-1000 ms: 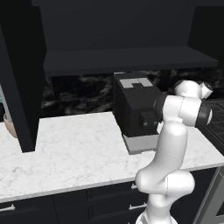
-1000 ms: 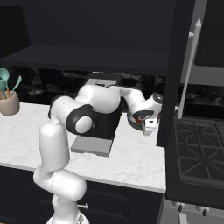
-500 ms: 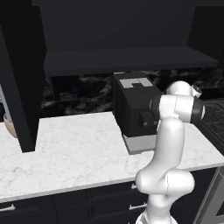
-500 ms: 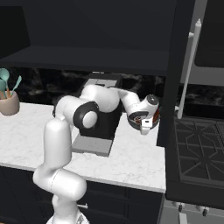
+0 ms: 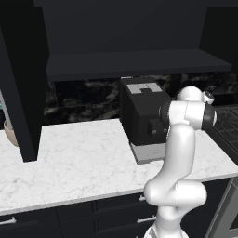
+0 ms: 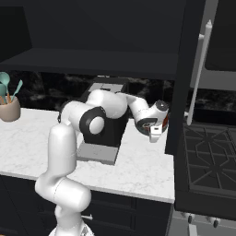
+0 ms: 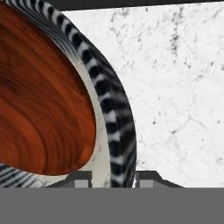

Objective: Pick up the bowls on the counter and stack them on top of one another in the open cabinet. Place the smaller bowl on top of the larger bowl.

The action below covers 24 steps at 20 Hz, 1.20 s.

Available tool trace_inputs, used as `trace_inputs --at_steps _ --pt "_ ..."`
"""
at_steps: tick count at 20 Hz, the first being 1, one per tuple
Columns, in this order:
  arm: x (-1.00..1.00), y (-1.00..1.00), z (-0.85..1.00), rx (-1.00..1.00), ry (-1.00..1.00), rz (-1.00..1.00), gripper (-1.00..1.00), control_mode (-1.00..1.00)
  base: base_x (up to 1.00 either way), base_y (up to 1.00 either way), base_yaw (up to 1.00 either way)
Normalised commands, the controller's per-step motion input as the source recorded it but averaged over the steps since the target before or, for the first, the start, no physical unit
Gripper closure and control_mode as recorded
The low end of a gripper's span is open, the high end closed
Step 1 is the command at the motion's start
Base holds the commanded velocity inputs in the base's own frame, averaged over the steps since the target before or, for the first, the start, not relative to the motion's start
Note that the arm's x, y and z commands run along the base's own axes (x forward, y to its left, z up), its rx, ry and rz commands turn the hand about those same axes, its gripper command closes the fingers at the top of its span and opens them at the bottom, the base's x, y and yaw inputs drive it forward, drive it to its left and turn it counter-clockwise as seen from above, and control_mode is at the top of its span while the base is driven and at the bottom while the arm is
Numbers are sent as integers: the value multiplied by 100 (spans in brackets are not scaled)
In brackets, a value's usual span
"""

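Note:
In the hand view the smaller bowl point(image 7: 39, 96), glossy red-brown, appears to sit inside the larger bowl point(image 7: 114, 118), whose rim is banded black and white. Both rest on the white marble counter point(image 7: 175, 78). My gripper point(image 7: 113, 179) straddles the larger bowl's rim, one fingertip point(image 7: 81, 180) inside and the other outside, pressed close on the wall. The right base view shows the gripper point(image 6: 154, 130) low over the counter point(image 6: 138, 161), near its right end. The open cabinet's dark shelf point(image 5: 135, 62) runs above.
A black coffee machine point(image 6: 108, 115) stands on a grey tray just left of the hand, against the back wall. A tall black panel point(image 6: 177, 92) and the stove point(image 6: 207, 161) lie right of it. A tan utensil holder point(image 6: 9, 108) sits far left.
The fingers have drawn in from wide open onto the larger bowl's rim. The hand has dipped slightly toward the counter.

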Motion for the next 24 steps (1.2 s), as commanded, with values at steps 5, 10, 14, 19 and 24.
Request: trace_inputs --at_steps 5,10,14,19,24 --pt "-74 0 8 0 -1 0 100 -100 0 0 0" --pt "-100 0 60 0 -1 0 100 -100 0 0 0" --pt "-100 5 98 0 -1 0 100 -100 0 0 0" --pt "-100 19 91 -4 -1 1 100 -100 0 0 0" --pt "-100 34 76 -8 0 4 100 -100 0 0 0"
